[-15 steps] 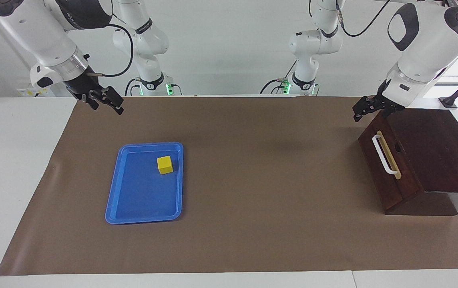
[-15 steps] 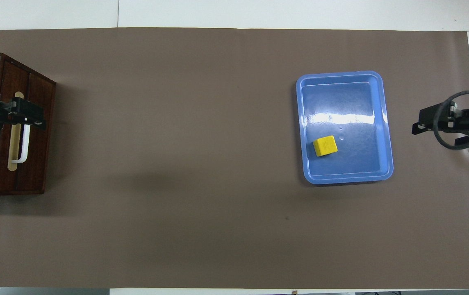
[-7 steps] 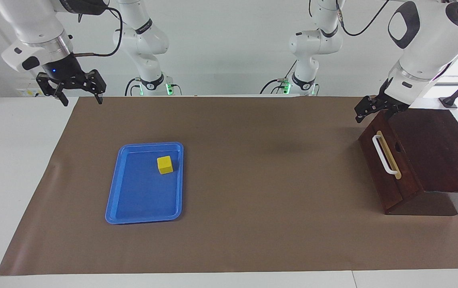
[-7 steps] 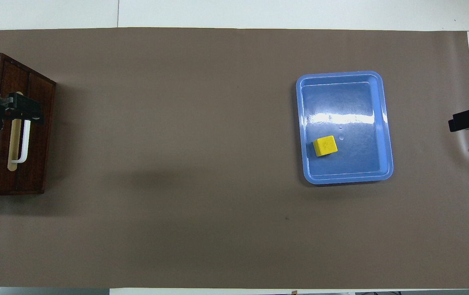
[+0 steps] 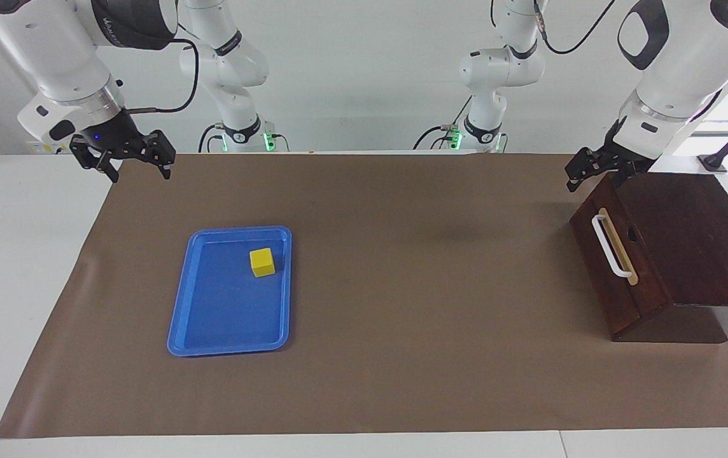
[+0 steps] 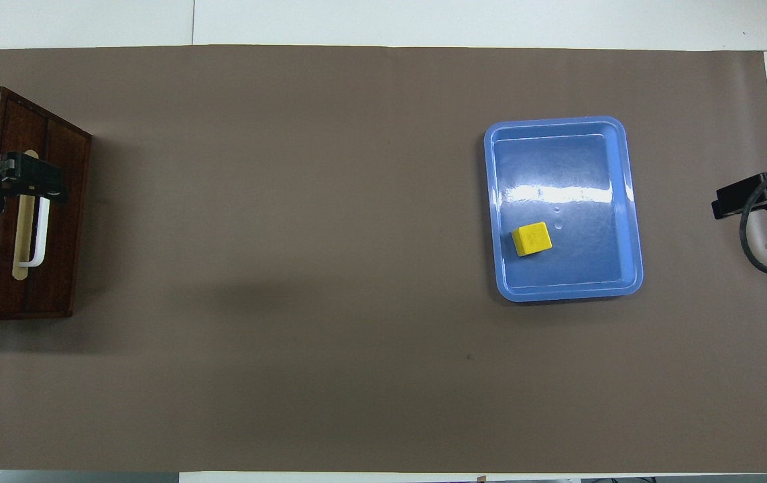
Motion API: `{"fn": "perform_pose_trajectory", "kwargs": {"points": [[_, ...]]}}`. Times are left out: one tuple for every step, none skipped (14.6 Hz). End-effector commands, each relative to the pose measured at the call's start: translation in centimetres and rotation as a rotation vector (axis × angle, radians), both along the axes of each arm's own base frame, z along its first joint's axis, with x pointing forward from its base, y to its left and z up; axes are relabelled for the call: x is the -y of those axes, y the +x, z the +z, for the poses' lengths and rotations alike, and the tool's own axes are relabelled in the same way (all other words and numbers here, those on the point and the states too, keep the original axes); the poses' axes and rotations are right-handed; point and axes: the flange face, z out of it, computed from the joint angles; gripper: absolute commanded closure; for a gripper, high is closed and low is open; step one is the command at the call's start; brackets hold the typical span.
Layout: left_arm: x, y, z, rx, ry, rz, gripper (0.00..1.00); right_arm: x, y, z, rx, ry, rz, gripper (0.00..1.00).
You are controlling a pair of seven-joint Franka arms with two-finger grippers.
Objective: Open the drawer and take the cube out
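The yellow cube (image 5: 262, 262) lies in the flat blue tray (image 5: 230, 348), toward the right arm's end of the table; it also shows in the overhead view (image 6: 532, 239). The dark wooden drawer (image 5: 647, 280) with its white bar handle (image 5: 612, 247) is closed in its cabinet at the left arm's end. My left gripper (image 5: 583, 173) hangs over the cabinet's drawer front, above the handle's end (image 6: 21, 184), touching nothing. My right gripper (image 5: 138, 170) is open and empty, up over the brown mat's edge, apart from the tray.
A brown mat (image 5: 427, 318) covers most of the white table. The cabinet's dark top (image 5: 695, 242) is flat and level. The tray (image 6: 561, 294) lies between the right gripper (image 6: 739, 200) and the mat's middle.
The right gripper drew back from the mat toward the table's end, then came down and in a little. The left gripper rose slightly over the cabinet's drawer front. Cube, tray and drawer stayed put.
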Motion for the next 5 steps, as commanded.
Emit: {"fn": "perform_pose_trajectory", "kwargs": {"points": [[-0.18, -0.27, 0.27, 0.025, -0.012, -0.014, 0.00, 0.11, -0.64, 0.09, -0.004, -0.010, -0.021, 0.00], [-0.18, -0.24, 0.22, 0.026, -0.013, -0.014, 0.00, -0.06, -0.66, 0.21, -0.004, -0.010, -0.018, 0.00], [-0.17, -0.18, 0.20, 0.031, -0.013, -0.016, 0.00, -0.06, -0.66, 0.21, -0.004, -0.010, -0.018, 0.00], [-0.19, -0.14, 0.17, 0.034, -0.011, -0.016, 0.00, 0.02, -0.64, 0.22, -0.003, -0.010, -0.018, 0.00], [-0.17, -0.14, 0.17, 0.034, -0.013, -0.016, 0.00, 0.11, -0.67, 0.21, -0.004, -0.010, -0.019, 0.00]]}}
